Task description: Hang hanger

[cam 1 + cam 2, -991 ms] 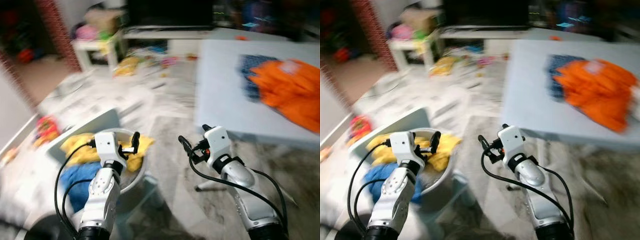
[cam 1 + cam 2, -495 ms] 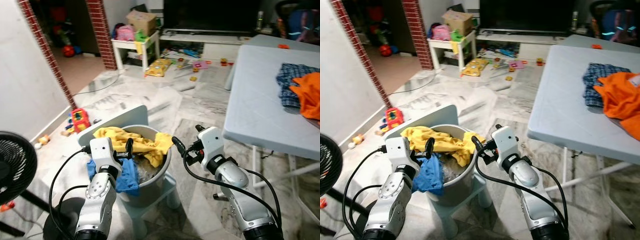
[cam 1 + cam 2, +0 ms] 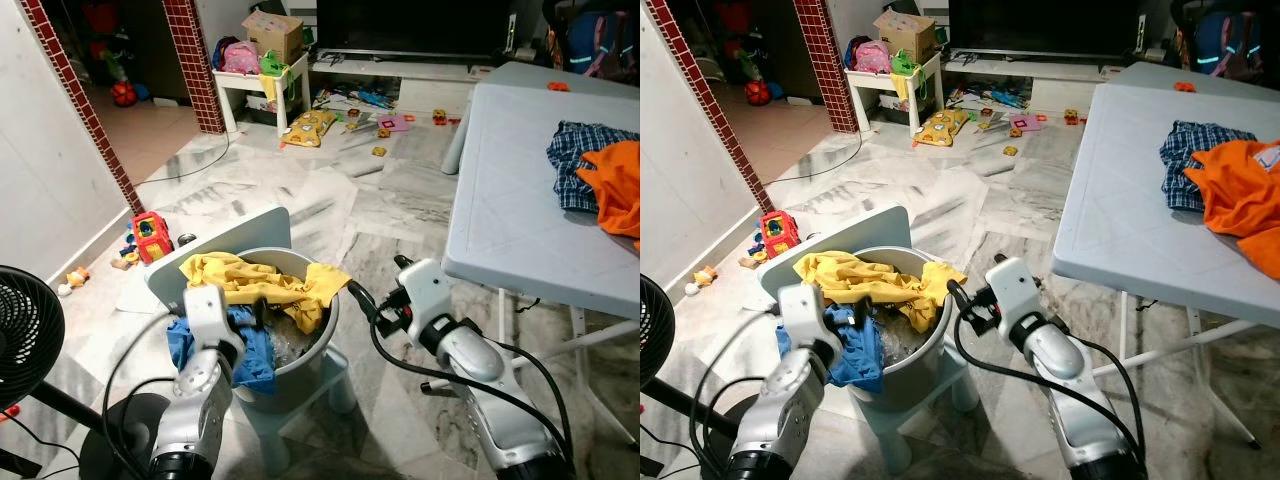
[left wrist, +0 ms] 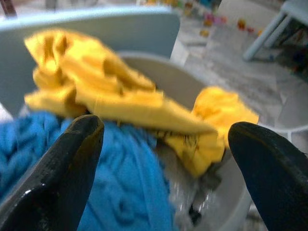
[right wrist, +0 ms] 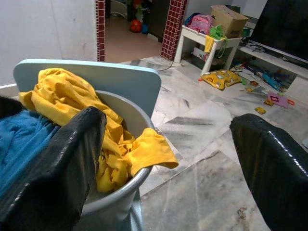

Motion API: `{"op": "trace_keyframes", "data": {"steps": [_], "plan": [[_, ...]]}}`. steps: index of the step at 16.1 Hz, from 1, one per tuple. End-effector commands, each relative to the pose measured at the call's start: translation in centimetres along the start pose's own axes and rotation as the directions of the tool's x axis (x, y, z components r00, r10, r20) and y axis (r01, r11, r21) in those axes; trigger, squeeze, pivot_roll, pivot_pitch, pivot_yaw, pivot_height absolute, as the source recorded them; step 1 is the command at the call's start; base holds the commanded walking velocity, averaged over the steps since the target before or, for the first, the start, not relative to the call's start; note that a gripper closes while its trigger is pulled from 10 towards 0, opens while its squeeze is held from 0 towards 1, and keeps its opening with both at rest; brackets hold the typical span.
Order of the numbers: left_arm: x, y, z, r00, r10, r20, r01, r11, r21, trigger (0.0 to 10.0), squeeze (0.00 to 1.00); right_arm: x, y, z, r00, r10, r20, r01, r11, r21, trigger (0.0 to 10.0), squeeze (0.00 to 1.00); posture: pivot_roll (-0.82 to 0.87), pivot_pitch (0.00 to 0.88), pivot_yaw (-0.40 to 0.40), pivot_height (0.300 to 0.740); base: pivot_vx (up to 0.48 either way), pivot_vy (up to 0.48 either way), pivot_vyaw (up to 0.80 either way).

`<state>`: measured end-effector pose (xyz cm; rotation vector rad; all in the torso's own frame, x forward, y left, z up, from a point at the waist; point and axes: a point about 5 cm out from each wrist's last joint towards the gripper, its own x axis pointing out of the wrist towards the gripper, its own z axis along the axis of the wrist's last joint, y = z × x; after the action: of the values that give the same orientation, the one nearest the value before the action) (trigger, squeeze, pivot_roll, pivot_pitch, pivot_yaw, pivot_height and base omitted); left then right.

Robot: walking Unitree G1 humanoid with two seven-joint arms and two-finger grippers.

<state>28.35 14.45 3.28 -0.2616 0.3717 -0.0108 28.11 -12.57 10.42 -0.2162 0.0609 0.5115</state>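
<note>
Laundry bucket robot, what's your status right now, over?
Both grippers open, empty: left gripper over the blue cloth, right gripper beside the bucket. No hanger seen. Yellow cloth draped over the rim.

Yellow garment (image 3: 250, 280) and blue garment (image 3: 256, 348) heaped in grey bucket (image 3: 306, 360)

Table (image 3: 500, 200) (grey) bears clothes (image 3: 600, 180).

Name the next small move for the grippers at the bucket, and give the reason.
Probably lower the left gripper onto the blue cloth heaped on the bucket. Both grippers are open and hold nothing, the left is over that cloth, and the right gripper hangs beside the rim.
</note>
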Motion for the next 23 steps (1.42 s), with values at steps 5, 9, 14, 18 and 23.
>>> {"op": "trace_keyframes", "data": {"steps": [5, 9, 14, 18, 23], "plan": [[0.5, 1.6, -1.3, 0.99, 0.049, -0.135, -0.046, 0.999, 0.024, 10.0, 0.0, -3.3, -0.5, 0.0, 0.996, 0.043, -0.074, -0.045, 0.999, -0.025, 10.0, 0.0, -0.25, 0.013, 0.003, 0.74, 0.0, 0.0, 0.0], [0.3, 0.9, -1.7, 0.989, 0.046, -0.138, -0.044, 0.999, 0.017, 10.0, 0.0, -6.1, 0.1, -0.3, 0.978, 0.141, -0.155, -0.147, 0.989, -0.026, 10.0, 0.0, -0.29, 0.056, -0.01, 0.74, 0.0, 0.0, 0.0], [1.3, 1.5, -1.2, 0.98, 0.104, -0.168, -0.094, 0.993, 0.067, 10.0, 0.0, -8.9, 0.9, 0.1, 0.946, 0.215, -0.245, -0.225, 0.974, -0.017, 10.0, 0.0, -0.34, 0.122, -0.052, 0.74, 0.0, 0.0, 0.0], [1.8, 2.4, -0.9, 0.973, 0.129, -0.191, -0.119, 0.991, 0.061, 0.0, 0.0, -9.6, 0.9, 0.2, 0.936, 0.225, -0.272, -0.235, 0.972, -0.007, 10.0, 0.0, -0.37, 0.134, -0.048, 0.74, 0.0, 0.0, 0.0], [2.5, 2.4, -1.0, 0.965, 0.104, -0.242, -0.1, 0.995, 0.029, 0.0, 0.0, -9.5, 1.2, 0.1, 0.926, 0.234, -0.296, -0.245, 0.969, -0.002, 10.0, 0.0, -0.36, 0.129, -0.033, 0.74, 0.0, 0.0, 0.0]]}}
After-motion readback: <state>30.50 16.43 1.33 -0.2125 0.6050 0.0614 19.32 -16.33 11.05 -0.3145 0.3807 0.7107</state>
